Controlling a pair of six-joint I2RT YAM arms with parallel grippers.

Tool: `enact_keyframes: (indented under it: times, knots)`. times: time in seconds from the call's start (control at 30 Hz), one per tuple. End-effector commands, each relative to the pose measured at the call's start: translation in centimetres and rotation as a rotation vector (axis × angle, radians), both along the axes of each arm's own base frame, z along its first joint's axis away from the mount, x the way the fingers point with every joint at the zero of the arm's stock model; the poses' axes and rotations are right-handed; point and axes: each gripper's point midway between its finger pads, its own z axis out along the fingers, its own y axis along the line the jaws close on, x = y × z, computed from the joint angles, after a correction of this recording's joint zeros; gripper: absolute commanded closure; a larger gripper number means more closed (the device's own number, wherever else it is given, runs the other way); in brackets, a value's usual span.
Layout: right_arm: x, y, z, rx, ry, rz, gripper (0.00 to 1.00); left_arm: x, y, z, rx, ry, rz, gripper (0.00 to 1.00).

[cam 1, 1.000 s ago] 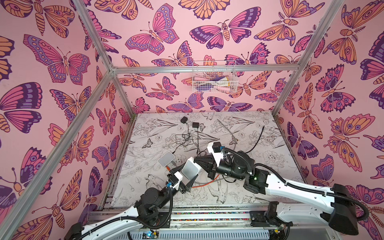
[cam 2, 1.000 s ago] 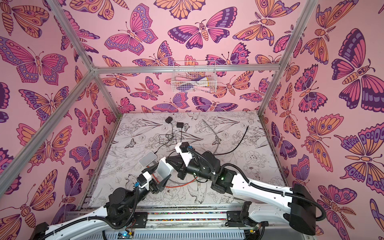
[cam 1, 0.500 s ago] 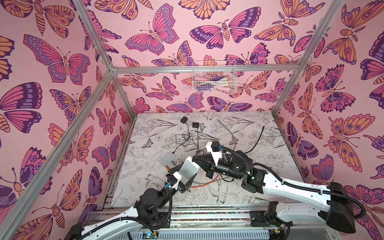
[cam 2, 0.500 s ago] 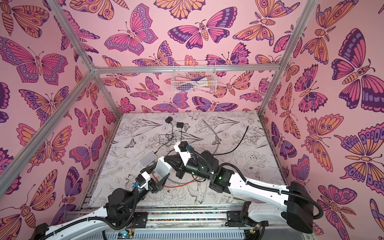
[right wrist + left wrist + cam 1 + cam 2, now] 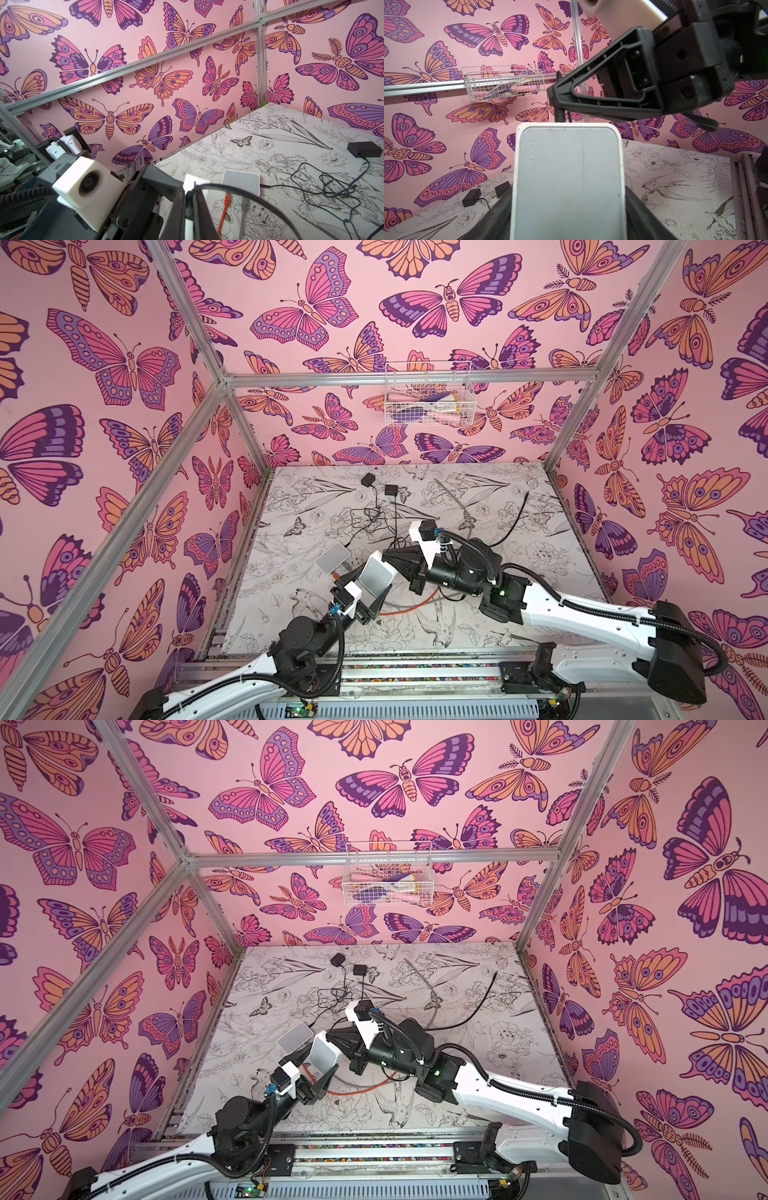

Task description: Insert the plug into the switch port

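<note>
Left gripper (image 5: 374, 600) clamps the sides of a white switch (image 5: 376, 578), holding it tilted up off the table (image 5: 519, 572). Right gripper (image 5: 387, 558), pinched shut on a black plug (image 5: 560, 116), holds it at the switch's upper edge; whether it sits in the port I cannot tell. Just beside, a second switch (image 5: 331, 558) lies flat, an orange cable (image 5: 399, 611) at its edge.

left gripper (image 5: 372, 587) tilted upward, jaws spread wide, right gripper (image 5: 387, 558) pinched shut, tips close together
</note>
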Motion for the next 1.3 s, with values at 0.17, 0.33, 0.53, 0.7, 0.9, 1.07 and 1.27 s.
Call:
enact_keyframes:
  times: [0.17, 0.33, 0.53, 0.7, 0.9, 1.07, 1.27]
  knots:
    - [-0.3, -0.8, -10.5, -0.308, 0.170, -0.023, 1.00, -3.8, 1.8, 8.3, -0.243, -0.239, -0.115, 1.00]
    - [-1.4, -0.3, -10.4, -0.315, 0.165, 0.054, 1.00, -4.0, 1.6, 8.3, -0.241, -0.241, -0.127, 1.00]
    - [-1.5, -0.3, -10.6, -0.314, 0.170, 0.058, 1.00, -4.1, 1.6, 8.5, -0.245, -0.242, -0.135, 1.00]
    - [-0.9, -0.6, -10.8, -0.317, 0.175, 0.017, 1.00, -4.1, 1.6, 8.5, -0.245, -0.239, -0.137, 1.00]
    - [-0.7, -1.0, -10.7, -0.321, 0.179, -0.008, 1.00, -3.8, 1.5, 8.2, -0.239, -0.232, -0.128, 1.00]
    - [-0.3, -1.5, -10.1, -0.300, 0.176, -0.036, 1.00, -3.6, 1.5, 7.9, -0.228, -0.223, -0.120, 1.00]
    - [0.3, -2.5, -7.4, -0.266, 0.131, -0.058, 1.00, -1.8, 0.9, 4.7, -0.159, -0.137, -0.069, 1.00]
